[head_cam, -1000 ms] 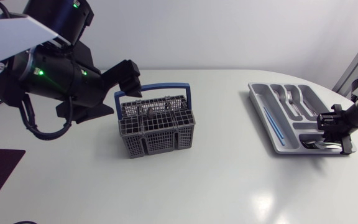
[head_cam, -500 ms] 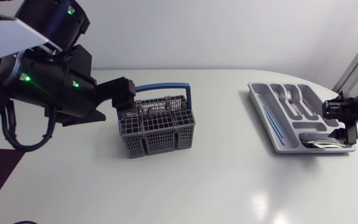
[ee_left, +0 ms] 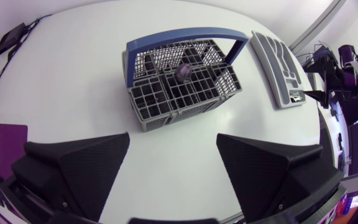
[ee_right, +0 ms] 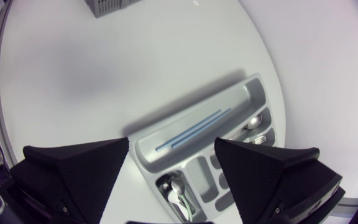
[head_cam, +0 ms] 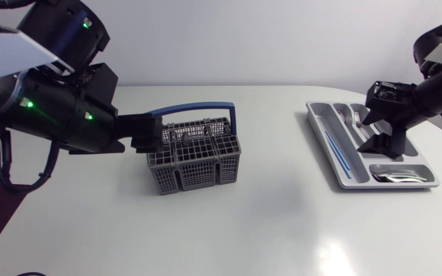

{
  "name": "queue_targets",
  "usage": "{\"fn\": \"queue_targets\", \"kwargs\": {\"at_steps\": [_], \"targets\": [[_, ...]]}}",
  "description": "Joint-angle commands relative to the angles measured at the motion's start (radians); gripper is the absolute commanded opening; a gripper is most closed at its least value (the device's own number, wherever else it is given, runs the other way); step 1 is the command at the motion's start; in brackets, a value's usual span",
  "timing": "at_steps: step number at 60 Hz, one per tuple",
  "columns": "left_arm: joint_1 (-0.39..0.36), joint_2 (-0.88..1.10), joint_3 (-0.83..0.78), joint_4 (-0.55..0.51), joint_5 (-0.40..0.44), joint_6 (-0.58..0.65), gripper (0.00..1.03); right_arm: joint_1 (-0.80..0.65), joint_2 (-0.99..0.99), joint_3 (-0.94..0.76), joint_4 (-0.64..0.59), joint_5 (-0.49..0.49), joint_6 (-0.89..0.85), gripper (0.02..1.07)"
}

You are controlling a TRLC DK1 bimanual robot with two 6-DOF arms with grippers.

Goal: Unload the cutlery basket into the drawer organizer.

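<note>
The grey wire-mesh cutlery basket with a blue hoop handle [head_cam: 194, 157] is standing upright near the middle of the white desk [head_cam: 267, 222], and a dark rounded handle end [ee_left: 182, 71] is poking up from one of its inner cells. The grey plastic drawer organizer [head_cam: 318, 123] is lying well apart from it, towards the desk's right edge, and is holding silver forks [head_cam: 359, 119], a spoon [head_cam: 394, 176] and two thin blue sticks [head_cam: 336, 149] in separate compartments. The left arm is held high and angled mostly down, with the left tool [head_cam: 148, 136] hanging just beside the basket's left rim. Its fingers [ee_left: 82, 165] are spread wide with nothing between them. The right arm is angling down from the desk's far right, holding the right tool [head_cam: 388, 142] above the organizer, likewise splayed apart and gripping nothing.
</note>
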Motion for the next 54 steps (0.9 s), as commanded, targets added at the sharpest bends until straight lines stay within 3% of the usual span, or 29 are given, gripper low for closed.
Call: {"fn": "queue_targets", "kwargs": {"at_steps": [1, 11, 25, 54], "targets": [[0.001, -0.018, -0.033, -0.013, -0.005, 0.055, 0.98, 0.099, -0.061, -0.037, -0.033, -0.009, 0.158, 1.02], [-0.013, -0.024, -0.062, -0.001, -0.005, 0.101, 0.98, 0.292, -0.081, 0.015, -0.094, -0.015, 0.392, 1.02], [-0.024, -0.045, -0.122, 0.074, -0.005, 0.164, 0.98, 0.458, -0.026, 0.125, -0.134, -0.076, 0.705, 1.02], [-0.033, -0.060, -0.205, 0.177, -0.005, 0.227, 0.98, 0.694, 0.071, 0.250, -0.122, -0.109, 1.048, 1.02]]}}
